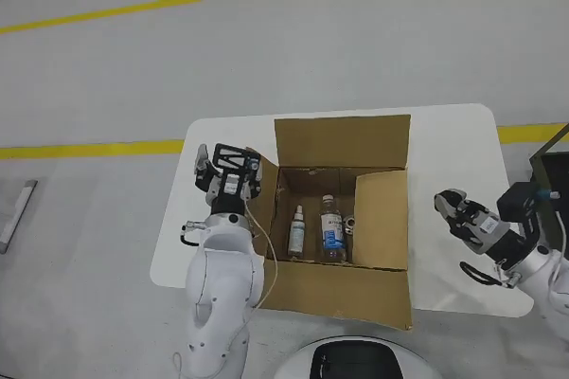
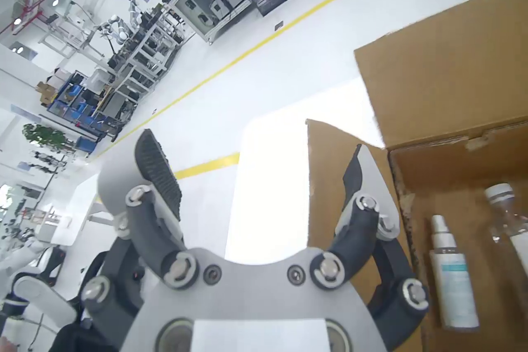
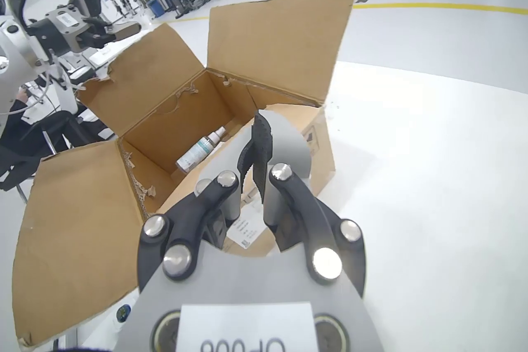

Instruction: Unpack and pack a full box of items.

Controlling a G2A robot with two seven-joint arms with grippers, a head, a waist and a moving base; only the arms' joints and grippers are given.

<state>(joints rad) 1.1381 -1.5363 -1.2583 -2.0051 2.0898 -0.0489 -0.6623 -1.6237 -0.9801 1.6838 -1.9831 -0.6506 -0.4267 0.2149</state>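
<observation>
An open cardboard box [image 1: 341, 140] stands in the middle of the white table [image 1: 454, 142], flaps spread. On its floor lie a small white spray bottle [image 1: 296, 232], a clear labelled bottle [image 1: 332, 227] and a small silvery ring-shaped item [image 1: 348, 224]. My left gripper [image 1: 229, 171] hovers open just outside the box's left flap [image 2: 330, 172], nothing between its fingers [image 2: 159, 168]. The spray bottle [image 2: 451, 279] and clear bottle [image 2: 507, 213] lie beside it inside the box. My right gripper [image 1: 452, 210] is over bare table to the right of the box [image 3: 268, 40], shut and empty.
A dark frame [image 1: 559, 171] stands at the table's right edge. Bare table [image 3: 412, 164] stretches between the box and the right arm. A yellow floor line [image 1: 76, 150] runs behind the table. A grey bar [image 1: 14, 216] lies on the floor far left.
</observation>
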